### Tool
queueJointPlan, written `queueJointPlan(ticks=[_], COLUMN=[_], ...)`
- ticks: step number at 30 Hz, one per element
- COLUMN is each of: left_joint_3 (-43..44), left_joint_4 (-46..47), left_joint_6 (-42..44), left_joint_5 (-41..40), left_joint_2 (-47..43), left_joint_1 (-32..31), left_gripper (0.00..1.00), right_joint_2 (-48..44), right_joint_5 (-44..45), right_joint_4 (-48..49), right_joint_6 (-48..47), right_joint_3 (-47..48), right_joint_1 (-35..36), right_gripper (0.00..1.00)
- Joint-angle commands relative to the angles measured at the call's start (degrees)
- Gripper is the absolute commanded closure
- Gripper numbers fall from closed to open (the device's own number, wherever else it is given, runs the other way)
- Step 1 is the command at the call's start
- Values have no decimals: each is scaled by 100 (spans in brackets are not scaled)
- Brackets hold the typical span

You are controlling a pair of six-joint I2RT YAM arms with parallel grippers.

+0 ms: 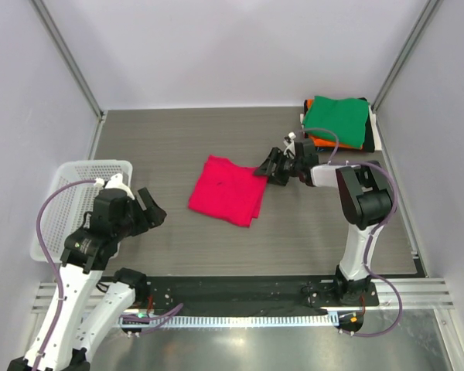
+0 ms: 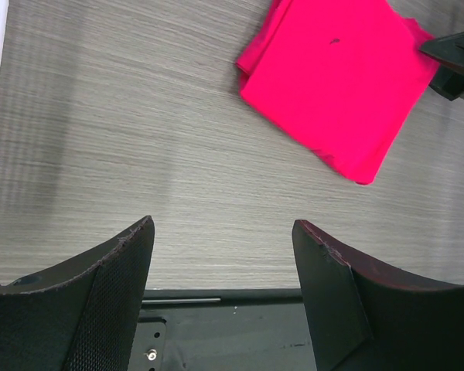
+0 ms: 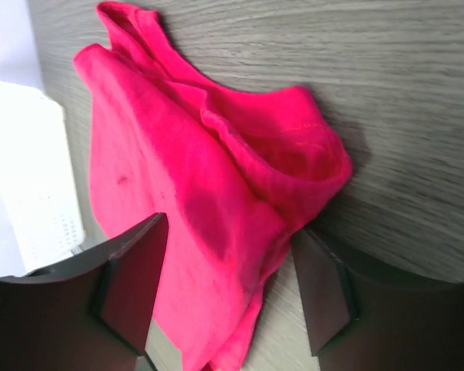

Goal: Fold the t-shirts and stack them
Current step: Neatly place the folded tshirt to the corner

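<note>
At eight o'clock the left gripper (image 1: 151,210) hung open and empty, well apart from the folded pink-red t-shirt (image 1: 226,191) at the centre of the table (image 1: 170,143). The right gripper (image 1: 269,170) straddled its three-o'clock edge, jaws parted, not yet pinching. Catching only the top layers could have unfolded it before the one-o'clock stack (image 1: 336,120).

This is a robotics lab test cell, not a home or shop. A grey wood-grain table (image 1: 216,139) is boxed in on three sides by plain pale lilac wall panels (image 1: 240,46), with slim aluminium posts (image 1: 69,58) rising from the table's far corners. On aluminium rails (image 1: 417,292) along the table's near edge are bolted a black-and-white left robot arm (image 1: 100,232) and right robot arm (image 1: 359,201), both trailing purple cables. A stack of folded t-shirts (image 1: 336,120) lies at the table's far right corner.
</note>
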Motion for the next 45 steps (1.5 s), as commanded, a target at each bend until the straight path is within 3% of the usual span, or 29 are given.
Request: queueJointPlan(ticks=[1, 7, 8, 11, 12, 18, 24, 33, 45], left_joint_3=[-30, -30, -30, -30, -30, -30, -38, -56, -65], left_joint_4=[281, 273, 273, 273, 273, 281, 290, 325, 352], left_joint_6=[30, 12, 12, 3, 12, 12, 12, 21, 47], left_joint_5=[-66, -101, -102, -119, -119, -102, -84, -67, -5], left_joint_2=[-24, -59, -59, -103, -103, -130, -191, -262, -235], left_joint_1=[3, 3, 3, -5, -5, 3, 3, -5, 3], left_gripper=[27, 27, 27, 27, 27, 27, 27, 27, 27], right_joint_2=[433, 548, 548, 487, 356, -444, -1016, -999, -937], right_joint_5=[-27, -414, -467, -573, -564, 674, 1527, 2714, 2750], right_joint_4=[699, 1824, 1993, 2075, 1891, -1673, -3108, -4218, -4992], right_joint_6=[378, 974, 1072, 1065, 899, -1263, -2396, -3585, -4130], right_joint_3=[-404, -729, -799, -695, -608, 561, 1615, 3398, 5491], right_joint_1=[98, 248, 257, 257, 257, 187, -33, -314, -587], right_gripper=[35, 61, 74, 99, 99, 99, 99, 99, 99])
